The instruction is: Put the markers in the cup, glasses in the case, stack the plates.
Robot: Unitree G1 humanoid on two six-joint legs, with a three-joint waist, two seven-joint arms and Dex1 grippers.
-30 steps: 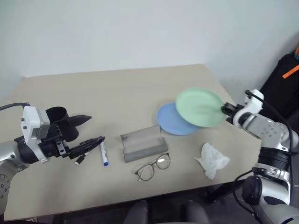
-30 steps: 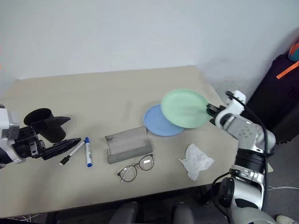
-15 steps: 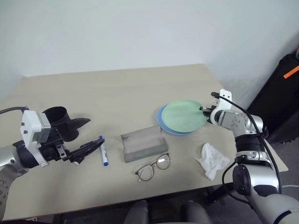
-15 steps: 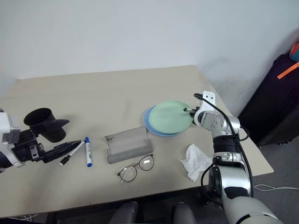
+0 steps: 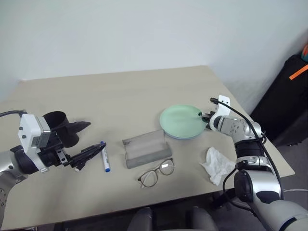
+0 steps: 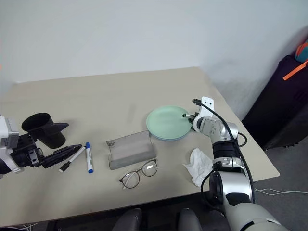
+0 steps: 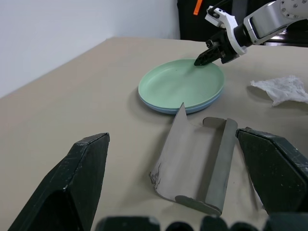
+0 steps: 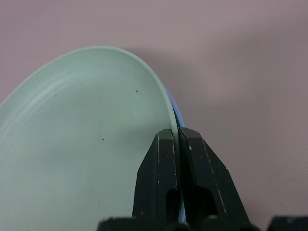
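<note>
The mint green plate (image 5: 182, 121) lies on top of the light blue plate (image 7: 163, 108), whose rim peeks out beneath it. My right gripper (image 5: 203, 114) is at the stack's right edge, shut on the green plate's rim (image 8: 169, 120). The grey case (image 5: 146, 148) lies open mid-table, with the glasses (image 5: 156, 173) just in front of it. Two markers lie left of the case: the blue-capped one (image 5: 105, 156) and the black-capped one (image 6: 70, 160), partly under my lower left finger. My left gripper (image 5: 98, 134) is open and holds nothing, beside the upright black cup (image 5: 57, 126).
A crumpled white tissue (image 5: 217, 165) lies near the table's front right, below my right arm. The table's right edge (image 5: 240, 108) runs to the right of the plates. A black bag (image 5: 288, 91) with an orange stripe stands off the table to the right.
My right gripper carried the green plate left and down from above the table and set it onto the blue plate. My left gripper stayed where it was.
</note>
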